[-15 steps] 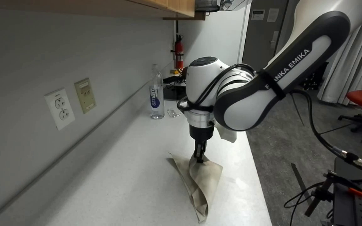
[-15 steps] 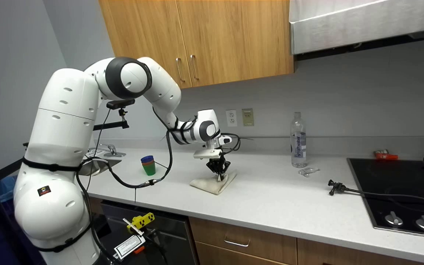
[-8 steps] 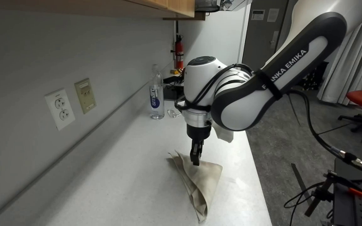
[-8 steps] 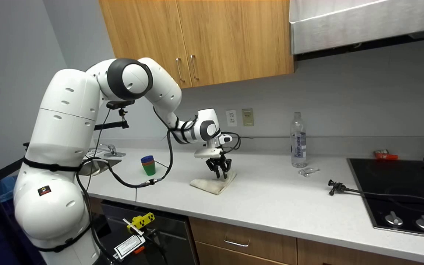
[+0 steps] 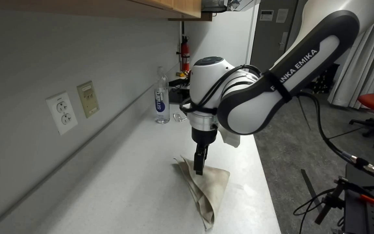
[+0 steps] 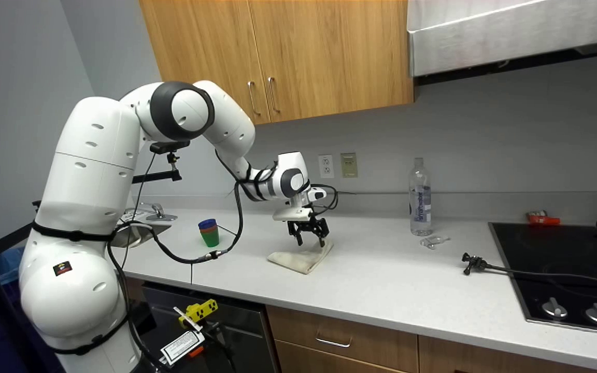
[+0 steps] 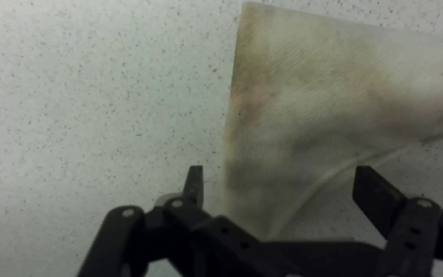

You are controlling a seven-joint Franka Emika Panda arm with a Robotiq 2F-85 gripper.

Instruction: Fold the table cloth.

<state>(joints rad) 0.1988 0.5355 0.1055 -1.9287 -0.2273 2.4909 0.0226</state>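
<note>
The table cloth lies on the counter in a folded, roughly triangular heap, its layers parted along the near side. In an exterior view the same beige cloth looks flat and low. Faint reddish stains mark the cloth in the wrist view, where a curved hem runs below the jaws. My gripper points down over the cloth, its fingers spread wide with nothing gripped. In the wrist view the gripper has one fingertip over bare counter and the other beyond the hem. Whether the tips touch the fabric I cannot tell.
A clear bottle stands near the wall, with a small transparent item beside it. Stacked coloured cups are near the sink. A cooktop and a black cable mount lie along the counter. Cabinets hang above.
The jaws have gone from shut on the cloth to wide apart. The lifted fold has dropped and lies flatter, and the gripper has shifted slightly toward the wall.
</note>
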